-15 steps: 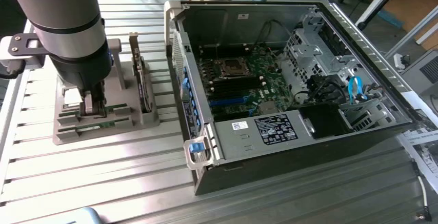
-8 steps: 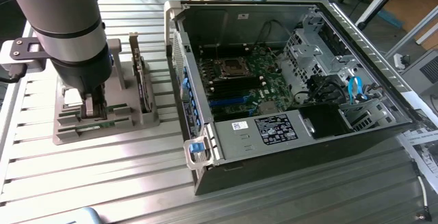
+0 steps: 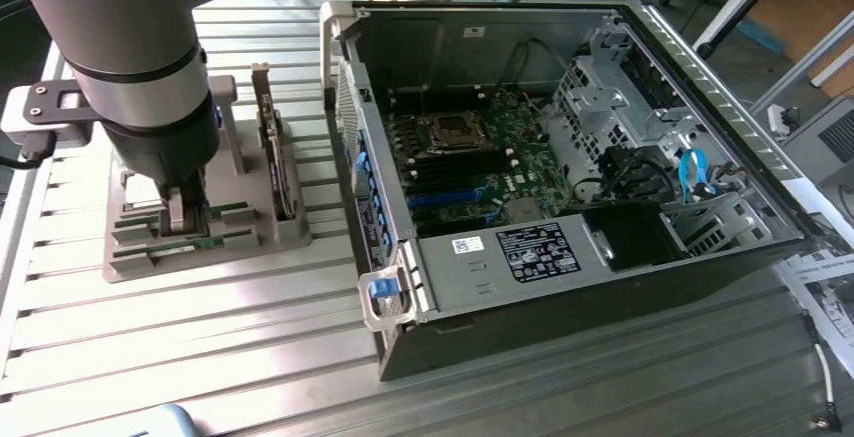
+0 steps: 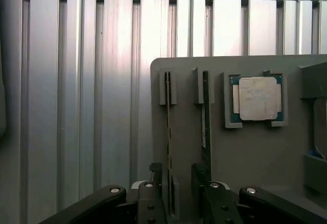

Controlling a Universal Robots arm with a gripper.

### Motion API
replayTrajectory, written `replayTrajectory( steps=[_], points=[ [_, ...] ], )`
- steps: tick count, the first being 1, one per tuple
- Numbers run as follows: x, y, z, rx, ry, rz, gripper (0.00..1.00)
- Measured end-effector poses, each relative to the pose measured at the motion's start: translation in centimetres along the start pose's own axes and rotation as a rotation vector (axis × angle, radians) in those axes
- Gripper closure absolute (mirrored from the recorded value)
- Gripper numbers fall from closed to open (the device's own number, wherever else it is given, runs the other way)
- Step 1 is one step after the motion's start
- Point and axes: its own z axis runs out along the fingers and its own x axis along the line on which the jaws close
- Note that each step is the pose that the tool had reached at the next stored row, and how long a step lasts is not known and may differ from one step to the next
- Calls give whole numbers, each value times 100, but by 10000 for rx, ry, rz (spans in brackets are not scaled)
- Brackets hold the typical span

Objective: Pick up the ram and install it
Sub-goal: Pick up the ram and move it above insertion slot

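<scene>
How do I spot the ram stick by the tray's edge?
Find the grey tray beside the open computer. On it, two thin ram sticks stand on edge in slots beside a shiny square chip. Yours is the ram farther from the chip; the other ram sits beside the chip.

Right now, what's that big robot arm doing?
The robot arm's gripper is open and low over a gray holder, right at two slim ram sticks standing on edge in it. It isn't holding either one yet. The open computer case sits beside the holder.
</scene>
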Motion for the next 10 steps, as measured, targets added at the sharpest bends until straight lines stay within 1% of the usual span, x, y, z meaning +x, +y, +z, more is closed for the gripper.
replayTrajectory(
  steps=[10],
  points=[
    [21,3,69,0,2,-93,64]
  ],
)
